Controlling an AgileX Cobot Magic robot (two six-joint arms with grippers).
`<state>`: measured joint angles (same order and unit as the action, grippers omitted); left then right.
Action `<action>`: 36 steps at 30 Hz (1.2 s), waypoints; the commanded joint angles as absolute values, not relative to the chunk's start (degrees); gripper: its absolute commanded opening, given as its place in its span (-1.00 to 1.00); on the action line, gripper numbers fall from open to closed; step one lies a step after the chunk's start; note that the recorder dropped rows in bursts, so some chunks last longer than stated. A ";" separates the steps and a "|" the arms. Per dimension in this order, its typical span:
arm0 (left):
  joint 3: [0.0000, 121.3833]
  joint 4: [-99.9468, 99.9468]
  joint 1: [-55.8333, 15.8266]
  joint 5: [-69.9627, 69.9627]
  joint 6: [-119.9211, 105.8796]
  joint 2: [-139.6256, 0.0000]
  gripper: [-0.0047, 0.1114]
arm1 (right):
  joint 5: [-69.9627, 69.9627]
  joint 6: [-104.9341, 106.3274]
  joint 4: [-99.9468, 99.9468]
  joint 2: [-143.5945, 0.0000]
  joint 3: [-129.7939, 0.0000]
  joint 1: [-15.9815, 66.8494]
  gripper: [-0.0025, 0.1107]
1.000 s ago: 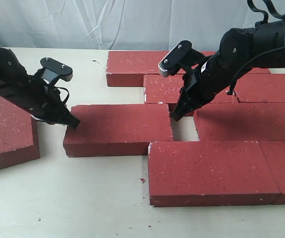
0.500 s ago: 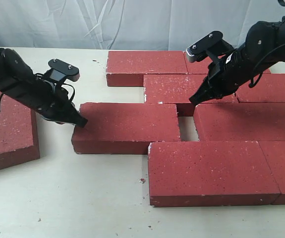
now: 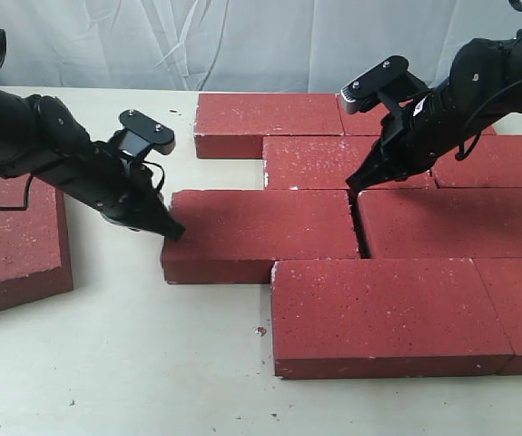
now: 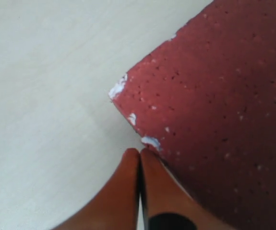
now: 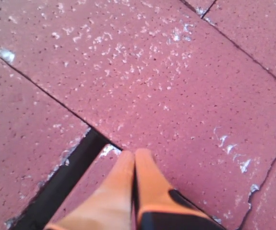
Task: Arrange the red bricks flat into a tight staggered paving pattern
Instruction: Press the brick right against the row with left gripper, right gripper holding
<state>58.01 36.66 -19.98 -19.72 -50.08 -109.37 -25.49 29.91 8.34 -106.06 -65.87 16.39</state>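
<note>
Several dark red bricks lie flat in staggered rows on the pale table (image 3: pixel 152 363). The middle-row left brick (image 3: pixel 261 232) sits with its right end just short of the neighbouring brick (image 3: pixel 451 222). My left gripper (image 3: pixel 172 232) is shut, with its tips pressed on that brick's left end near a chipped corner (image 4: pixel 121 88); in the left wrist view the left gripper (image 4: pixel 139 152) has both fingers together. My right gripper (image 3: pixel 353 185) is shut, hovering over the second-row brick (image 3: pixel 310 163) by the joint; the right wrist view shows the right gripper (image 5: pixel 134 154) empty above the bricks.
One loose red brick (image 3: pixel 15 241) lies apart at the far left, partly under my left arm. The front row brick (image 3: pixel 388 313) sits close to the pushed one. A white cloth backdrop (image 3: pixel 242 41) hangs behind the table. Small crumbs (image 3: pixel 261 331) dot the table.
The left gripper has pushed the middle-row left brick rightward, narrowing the gap beside its neighbour. The right gripper moved across from above that gap to above the second row, then held still.
</note>
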 commanded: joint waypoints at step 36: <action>58.81 37.15 -22.17 -18.38 -49.94 -106.57 -0.92 | -24.24 29.41 12.50 -103.07 -65.96 16.06 -0.89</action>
<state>58.51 37.23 -22.18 -17.80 -50.19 -108.57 -24.42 29.55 11.72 -104.31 -65.87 16.39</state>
